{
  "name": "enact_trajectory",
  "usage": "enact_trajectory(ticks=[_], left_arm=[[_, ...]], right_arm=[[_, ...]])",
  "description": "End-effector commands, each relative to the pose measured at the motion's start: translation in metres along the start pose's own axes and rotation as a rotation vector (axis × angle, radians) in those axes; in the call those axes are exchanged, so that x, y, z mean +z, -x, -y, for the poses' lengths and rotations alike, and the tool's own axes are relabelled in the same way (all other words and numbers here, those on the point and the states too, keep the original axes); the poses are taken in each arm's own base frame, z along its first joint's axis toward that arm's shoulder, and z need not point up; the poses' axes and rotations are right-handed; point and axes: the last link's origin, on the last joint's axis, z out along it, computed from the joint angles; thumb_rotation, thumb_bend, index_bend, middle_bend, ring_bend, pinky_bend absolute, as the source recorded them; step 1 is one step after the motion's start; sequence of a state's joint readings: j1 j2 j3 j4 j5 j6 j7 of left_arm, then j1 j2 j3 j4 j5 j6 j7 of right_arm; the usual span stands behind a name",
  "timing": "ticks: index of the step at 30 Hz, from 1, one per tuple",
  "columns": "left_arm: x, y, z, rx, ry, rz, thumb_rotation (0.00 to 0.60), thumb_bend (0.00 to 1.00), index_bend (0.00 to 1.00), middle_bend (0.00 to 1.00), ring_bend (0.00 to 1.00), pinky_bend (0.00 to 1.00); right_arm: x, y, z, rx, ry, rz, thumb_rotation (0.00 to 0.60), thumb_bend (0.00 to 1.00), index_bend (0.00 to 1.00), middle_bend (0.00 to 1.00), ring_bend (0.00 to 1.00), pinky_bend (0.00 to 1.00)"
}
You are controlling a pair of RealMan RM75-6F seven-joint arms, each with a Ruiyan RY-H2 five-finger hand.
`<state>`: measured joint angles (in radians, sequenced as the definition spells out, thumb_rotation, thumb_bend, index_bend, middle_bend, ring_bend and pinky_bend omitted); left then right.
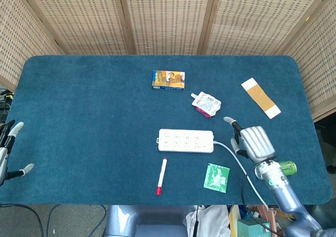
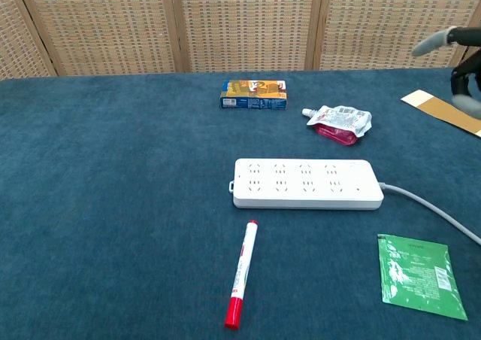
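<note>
My right hand (image 1: 253, 142) hovers above the blue table to the right of the white power strip (image 1: 186, 140), clear of it and holding nothing. Most of its fingers are curled in and one sticks out towards the far left. In the chest view it shows only at the top right edge (image 2: 457, 54), well above the power strip (image 2: 307, 183). The strip's grey cable (image 1: 236, 161) runs past the hand to the near edge. My left hand (image 1: 8, 153) sits off the table's left edge with its fingers apart and nothing in them.
A red-capped marker (image 1: 161, 175) and a green packet (image 1: 217, 177) lie near the front edge, and a green can (image 1: 286, 167) lies beside my right wrist. Further back are a pouch (image 1: 206, 104), a small printed box (image 1: 168, 80) and a tan strip (image 1: 260, 97).
</note>
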<state>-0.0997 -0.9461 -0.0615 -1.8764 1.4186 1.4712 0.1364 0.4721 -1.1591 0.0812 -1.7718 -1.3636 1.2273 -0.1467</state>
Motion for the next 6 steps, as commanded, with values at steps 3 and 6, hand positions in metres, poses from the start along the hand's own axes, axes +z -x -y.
enact_trajectory(ticks=[3,6], left_arm=[[-0.004,0.001,0.000,0.005,0.007,0.000,0.600,0.00,0.00,0.00,0.00,0.00],[-0.007,0.002,-0.001,0.009,0.016,-0.002,0.600,0.00,0.00,0.00,0.00,0.00]], right_arm=[[-0.068,0.012,-0.031,-0.027,0.148,-0.013,0.600,0.00,0.00,0.00,0.00,0.00],[-0.088,0.020,-0.041,-0.041,0.207,-0.053,0.600,0.00,0.00,0.00,0.00,0.00]])
